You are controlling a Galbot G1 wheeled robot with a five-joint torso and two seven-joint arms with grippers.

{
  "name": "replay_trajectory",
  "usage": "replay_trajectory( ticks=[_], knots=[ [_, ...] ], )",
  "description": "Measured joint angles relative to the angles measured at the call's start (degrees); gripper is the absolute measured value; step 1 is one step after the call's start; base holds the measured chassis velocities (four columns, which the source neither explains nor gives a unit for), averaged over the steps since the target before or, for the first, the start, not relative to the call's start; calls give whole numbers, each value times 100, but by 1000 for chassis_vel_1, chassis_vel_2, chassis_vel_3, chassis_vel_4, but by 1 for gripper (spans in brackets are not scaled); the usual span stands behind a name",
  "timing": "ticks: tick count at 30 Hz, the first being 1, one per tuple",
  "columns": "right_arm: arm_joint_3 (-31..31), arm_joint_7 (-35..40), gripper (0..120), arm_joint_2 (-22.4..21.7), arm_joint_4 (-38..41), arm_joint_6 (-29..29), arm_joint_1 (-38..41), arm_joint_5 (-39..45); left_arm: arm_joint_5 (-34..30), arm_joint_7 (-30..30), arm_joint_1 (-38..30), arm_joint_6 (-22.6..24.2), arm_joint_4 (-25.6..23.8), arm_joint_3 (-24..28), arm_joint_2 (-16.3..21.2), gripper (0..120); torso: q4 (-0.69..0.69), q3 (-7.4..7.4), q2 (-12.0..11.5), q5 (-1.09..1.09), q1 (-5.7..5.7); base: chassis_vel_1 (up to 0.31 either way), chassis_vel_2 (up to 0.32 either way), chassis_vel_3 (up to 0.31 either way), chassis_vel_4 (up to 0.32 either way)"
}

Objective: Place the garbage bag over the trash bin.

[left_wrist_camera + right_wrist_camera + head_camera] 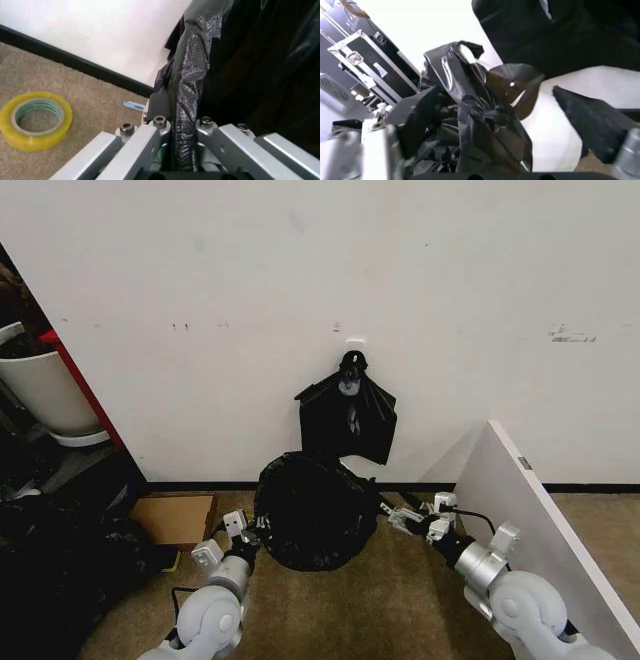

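Carpet (pixel 390 610) underfoot, white wall (pixel 300 280) behind bagged trash bin (pixel 310 515).

Glossy black garbage bag (pixel 312 512) draped over the partly hidden bin, against the wall.

Wall (pixel 300 300) blocks rear of garbage bag (pixel 310 510). White panel (pixel 520 510) close right; cardboard (pixel 175 518), tape roll (pixel 35 120) left. Carpet (pixel 390 600) in front open.

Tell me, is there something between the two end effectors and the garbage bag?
No. The left end effector is clamped on a fold of the garbage bag, and the right end effector touches the bag's other side, its fingers spread around gathered plastic. The bag drapes the trash bin only partly.
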Motion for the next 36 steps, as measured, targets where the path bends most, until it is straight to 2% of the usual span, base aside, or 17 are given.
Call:
replay_trajectory(
  ticks=[1, 6, 7, 10, 14, 15, 23, 36],
  knots=[
    [0, 0, 83, 0, 0, 0, 0, 0, 0, 0, 0, 0, 0, 0, 0, 0, 0, 0, 0, 0, 0, 0, 0, 0, 0],
    [-60, 118, 59, 56, -69, -19, 62, -3, 9, 11, 14, 0, -42, 23, 2, 0, 0, 0, 0, 0, 0, 0, 0, 0, 0],
    [-60, 118, 59, 56, -69, -19, 62, -3, 9, 11, 14, 0, -42, 23, 2, 0, 0, 0, 0, 0, 0, 0, 0, 0, 0],
    [-63, 153, 50, 68, -95, -16, 59, 8, 11, 11, 18, -1, -42, 38, -26, 0, 0, 0, 0, 0, 0, 0, 0, 0, 0],
    [-71, 180, 30, 66, -111, -9, 50, 63, 17, 10, 9, -2, -25, 71, -51, 0, 0, 0, 0, 0, 0, 0, 0, 0, 0],
    [-71, 180, 30, 66, -111, -9, 50, 63, 17, 10, 9, -2, -25, 71, -51, 0, 0, 0, 0, 0, 0, 0, 0, 0, 0],
    [-165, 226, 1, 85, -137, 30, 84, 70, 17, 6, -13, -2, -12, 85, -55, 0, -1, 0, 0, 0, 0, 0, 0, 0, 0],
    [-371, 614, 0, 170, -313, 120, 286, 15, 23, 6, 38, 22, -54, 94, -32, 0, 0, 0, 0, 0, 0, 0, 0, 0, 0]
  ],
)
